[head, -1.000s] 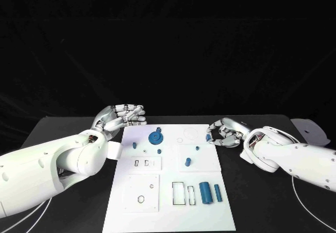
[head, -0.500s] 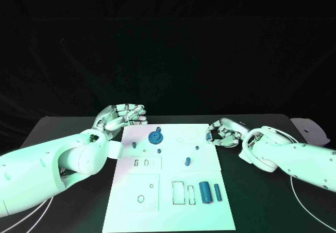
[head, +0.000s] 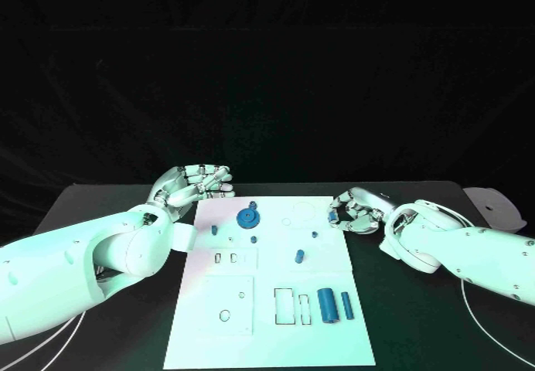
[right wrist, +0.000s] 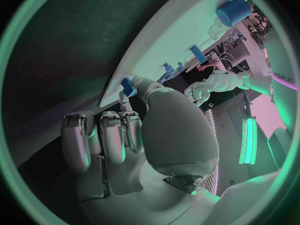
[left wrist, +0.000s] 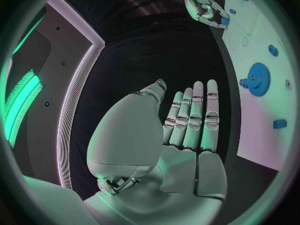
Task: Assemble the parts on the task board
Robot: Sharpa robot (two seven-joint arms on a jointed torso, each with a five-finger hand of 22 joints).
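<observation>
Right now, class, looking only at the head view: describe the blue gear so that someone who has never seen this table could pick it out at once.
Start from the white task board in the middle of the black table. Go to its far end, a little toward the robot's left hand. There lies the blue gear: round, toothed, and the widest blue piece at that end, where its neighbours are just small pegs.

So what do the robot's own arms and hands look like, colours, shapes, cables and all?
Both arms are bulky, smooth white shells with rounded joints. The left hand and right hand are silver metal, many-fingered, with segmented fingers and broad rounded palms. Thin pale cables trail on the black table beside each arm.
</observation>
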